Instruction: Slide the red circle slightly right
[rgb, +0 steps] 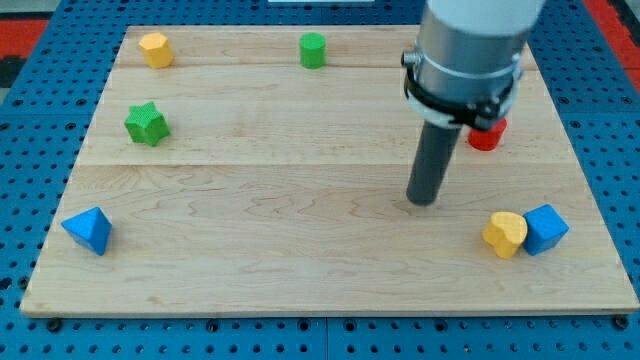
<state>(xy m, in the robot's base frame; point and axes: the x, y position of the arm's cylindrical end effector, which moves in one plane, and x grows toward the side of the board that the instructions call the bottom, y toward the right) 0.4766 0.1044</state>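
Resting on the pale, grained wooden counter (300, 250), my tip (424, 201) ends a smooth dark rod under a grey cylindrical housing; it has no fingers to part or close. The glossy red circle block (486, 136) sits at about one o'clock from my tip, near but apart, partly hidden by the housing. At four o'clock, a yellow rounded block (504, 234) touches a blue faceted block (545, 228). Far toward nine to eleven o'clock lie a green star block (147, 123), a yellow block (155, 48), a green cylinder block (313, 49) and a blue pyramid-like block (89, 230).
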